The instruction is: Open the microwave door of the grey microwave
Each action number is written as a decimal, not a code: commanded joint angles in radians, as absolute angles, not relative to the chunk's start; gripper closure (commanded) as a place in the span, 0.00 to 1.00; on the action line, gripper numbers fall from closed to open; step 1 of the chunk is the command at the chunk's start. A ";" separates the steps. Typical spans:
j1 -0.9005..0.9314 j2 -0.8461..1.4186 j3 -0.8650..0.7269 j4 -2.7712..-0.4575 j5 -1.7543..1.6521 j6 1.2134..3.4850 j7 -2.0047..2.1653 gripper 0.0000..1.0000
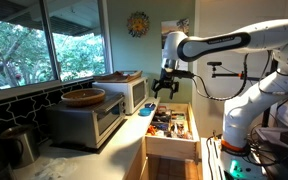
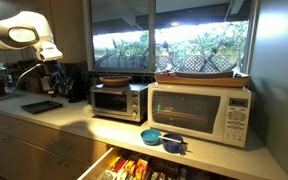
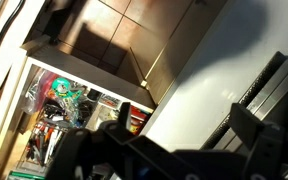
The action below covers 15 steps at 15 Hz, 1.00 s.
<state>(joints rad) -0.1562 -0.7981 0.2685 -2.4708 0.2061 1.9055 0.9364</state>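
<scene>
The grey microwave (image 1: 76,120) (image 2: 138,103) stands on the counter with a wooden bowl on top. Its door (image 1: 107,122) (image 2: 111,103), a grey frame round dark glass, is shut in both exterior views. My gripper (image 1: 167,86) (image 2: 52,82) is open and empty. It hangs in the air above the counter's edge, apart from the microwave. In the wrist view the two dark fingers (image 3: 184,118) are spread over the white counter top. A dark metal edge at the right (image 3: 259,90) is too close to identify.
A white microwave (image 1: 132,93) (image 2: 199,112) with a wooden tray on top stands beside the grey microwave. Blue bowls (image 1: 146,110) (image 2: 160,138) sit on the counter's edge. An open drawer full of packets (image 1: 170,128) (image 2: 134,168) (image 3: 59,110) juts out below. A black tray (image 2: 41,106) lies on the counter.
</scene>
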 commanded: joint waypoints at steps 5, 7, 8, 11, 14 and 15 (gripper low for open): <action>-0.156 -0.786 0.270 -2.477 0.190 1.970 1.027 0.00; -0.188 -0.762 0.280 -2.486 0.162 2.105 1.088 0.00; -0.202 -0.745 0.282 -2.482 0.141 2.171 1.116 0.00; -0.264 -0.668 0.320 -2.451 0.051 2.353 1.246 0.00; -0.318 -0.549 0.356 -2.398 -0.030 2.465 1.400 0.00; -0.317 -0.510 0.356 -2.382 -0.042 2.482 1.434 0.00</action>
